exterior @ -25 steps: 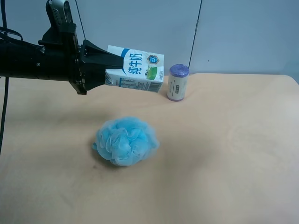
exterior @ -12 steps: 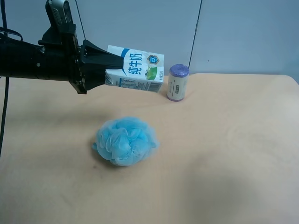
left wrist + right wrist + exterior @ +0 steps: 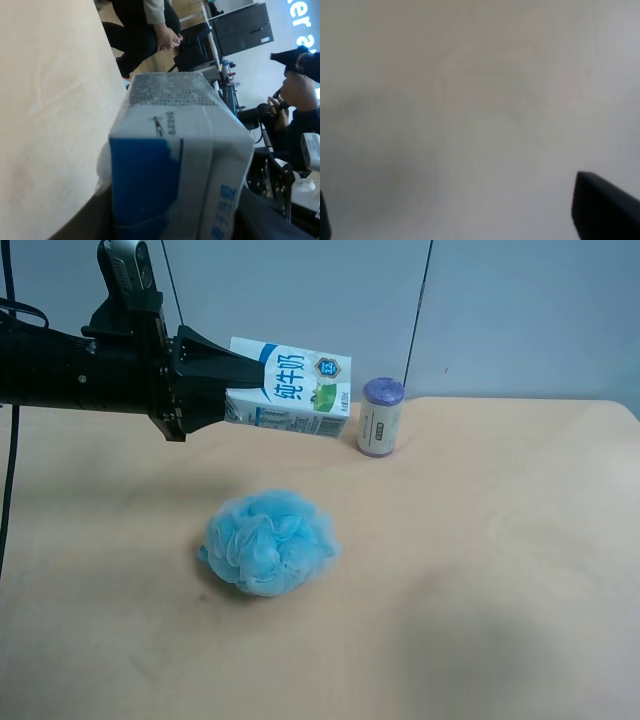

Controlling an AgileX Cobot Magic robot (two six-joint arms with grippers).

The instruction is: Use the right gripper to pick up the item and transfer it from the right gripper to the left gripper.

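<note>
At the high view's upper left, the left hand (image 3: 235, 390) pinches one end of the milk carton (image 3: 300, 392), held level above the table (image 3: 500, 540) (near a purple roll (image 3: 381, 418)). The right hand (image 3: 452, 212) is spread wide.

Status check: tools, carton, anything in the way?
Left tool shut on milk carton, held above table. Right tool open, empty, outside high view. Blue loofah, purple-topped cylinder on table, clear of carton.
</note>
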